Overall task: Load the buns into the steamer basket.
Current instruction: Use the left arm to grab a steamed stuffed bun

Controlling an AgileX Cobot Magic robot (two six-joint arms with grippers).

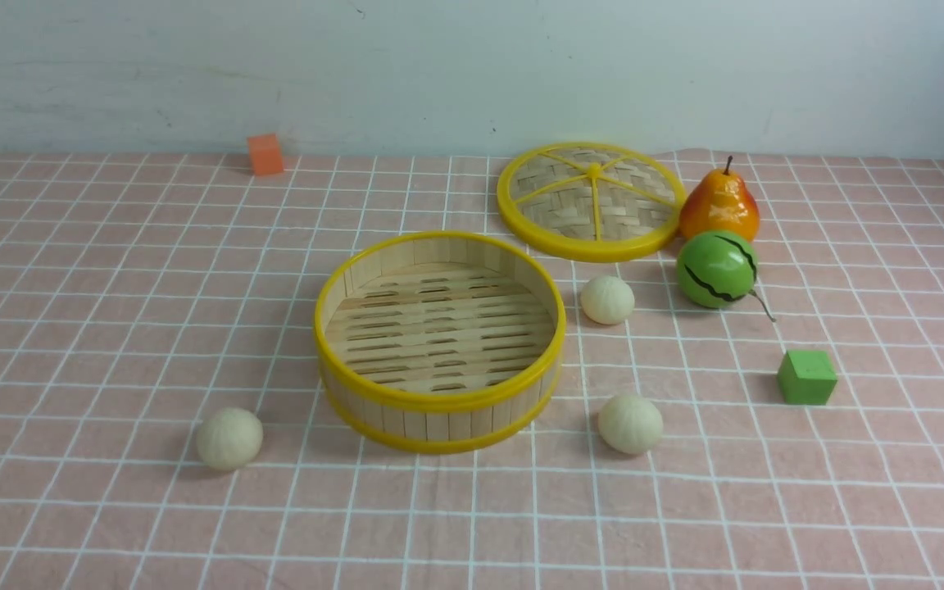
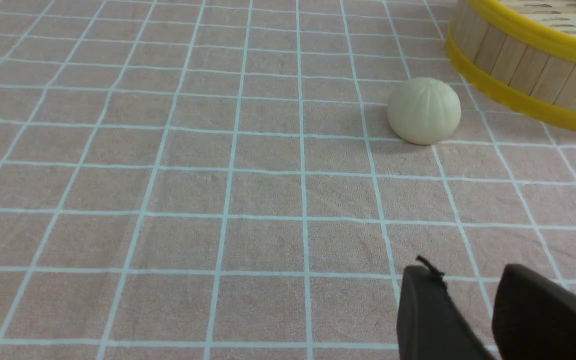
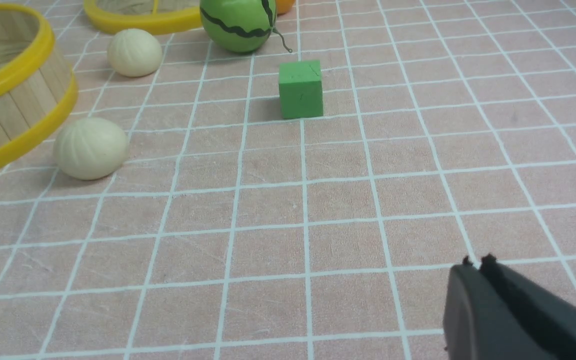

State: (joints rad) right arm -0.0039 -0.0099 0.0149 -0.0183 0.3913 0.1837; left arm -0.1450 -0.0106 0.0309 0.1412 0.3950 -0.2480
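Note:
The steamer basket stands mid-table with nothing in it. Three cream-white buns lie on the cloth around it: one at its front left, one at its front right, one at its back right. Neither arm shows in the front view. In the left wrist view my left gripper is open and empty, a short way from the front-left bun beside the basket wall. My right gripper is shut on nothing, well back from the two right-hand buns.
A flat woven lid lies behind the basket to the right. Next to it stand an orange pear and a green striped ball. A green cube sits at the right, an orange cube at the far left.

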